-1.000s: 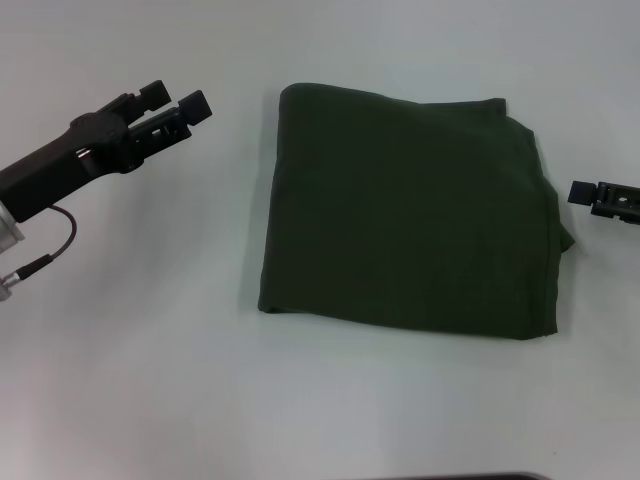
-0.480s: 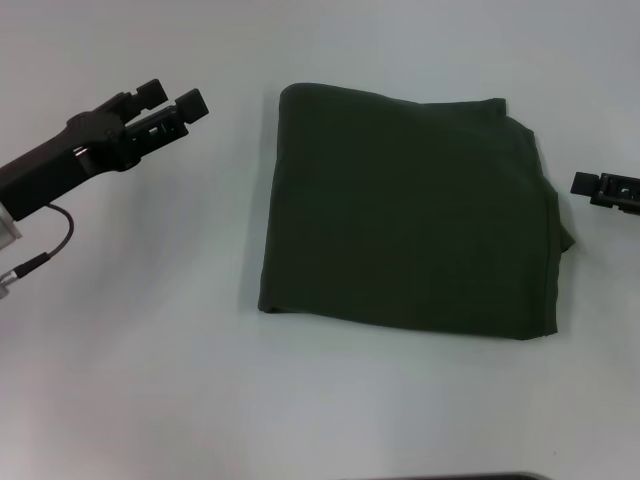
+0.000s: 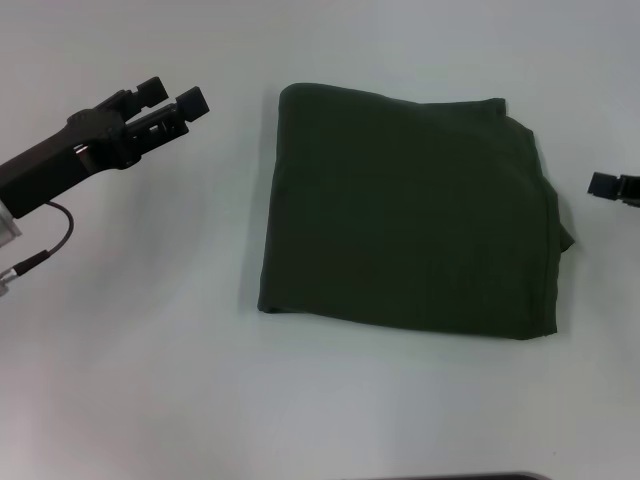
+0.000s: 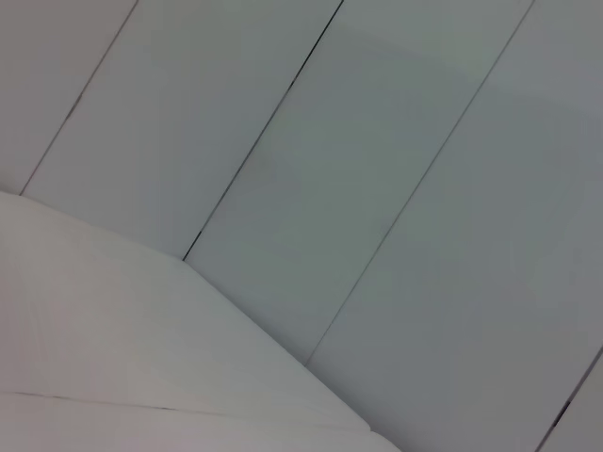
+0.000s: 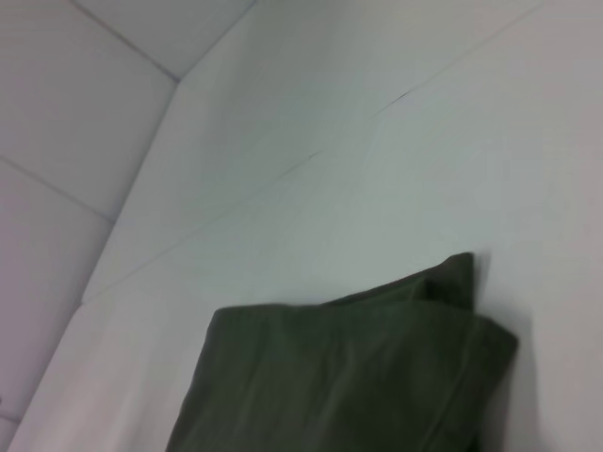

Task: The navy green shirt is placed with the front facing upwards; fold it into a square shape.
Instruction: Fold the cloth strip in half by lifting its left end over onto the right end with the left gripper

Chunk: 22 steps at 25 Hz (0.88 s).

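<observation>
A navy green shirt (image 3: 410, 215), folded into a rough square, lies flat mid-table (image 3: 150, 380). The left gripper (image 3: 172, 100) hovers apart toward the table's left edge, fingers wide open, holding nothing. The right gripper (image 3: 615, 186) sits at the right edge; its state cannot be told.

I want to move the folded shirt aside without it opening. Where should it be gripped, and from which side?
Probably the shirt's left edge, reached from the robot's left by the left end effector. That edge looks like one smooth rounded fold, while the right side shows stacked loose edges that could separate.
</observation>
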Each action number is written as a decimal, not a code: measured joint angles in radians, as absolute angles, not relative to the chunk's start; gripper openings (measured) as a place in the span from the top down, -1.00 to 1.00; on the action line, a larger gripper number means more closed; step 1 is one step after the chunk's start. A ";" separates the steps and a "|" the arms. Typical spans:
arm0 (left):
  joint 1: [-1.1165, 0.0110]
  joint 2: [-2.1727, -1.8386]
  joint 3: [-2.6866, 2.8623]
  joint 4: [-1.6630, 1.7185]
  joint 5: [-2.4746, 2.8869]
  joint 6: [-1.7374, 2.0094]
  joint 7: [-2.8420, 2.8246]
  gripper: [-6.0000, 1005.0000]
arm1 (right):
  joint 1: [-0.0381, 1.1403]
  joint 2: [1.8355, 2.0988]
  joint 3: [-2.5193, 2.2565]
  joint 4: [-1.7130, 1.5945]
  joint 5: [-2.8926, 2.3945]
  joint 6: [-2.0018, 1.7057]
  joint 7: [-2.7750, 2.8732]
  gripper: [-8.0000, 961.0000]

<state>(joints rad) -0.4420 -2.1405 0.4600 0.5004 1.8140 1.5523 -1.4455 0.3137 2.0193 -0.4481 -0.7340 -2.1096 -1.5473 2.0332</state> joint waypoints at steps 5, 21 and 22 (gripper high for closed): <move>-0.437 -2.120 0.514 0.506 1.840 1.618 -1.468 -0.88 | 0.330 2.008 -0.472 -0.669 -2.114 -1.695 1.900 0.54; -0.397 -2.081 0.600 0.522 1.936 1.742 -1.485 -0.88 | 0.324 2.023 -0.513 -0.633 -2.117 -1.832 1.736 -0.61; -0.396 -2.081 0.600 0.522 1.939 1.743 -1.485 -0.88 | 0.326 2.024 -0.521 -0.633 -2.117 -1.832 1.734 -0.69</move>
<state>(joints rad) -0.3957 -2.0814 0.6003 0.5216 1.9390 1.7425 -1.4852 0.3256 2.0236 -0.5207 -0.6335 -2.1173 -1.8315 1.7338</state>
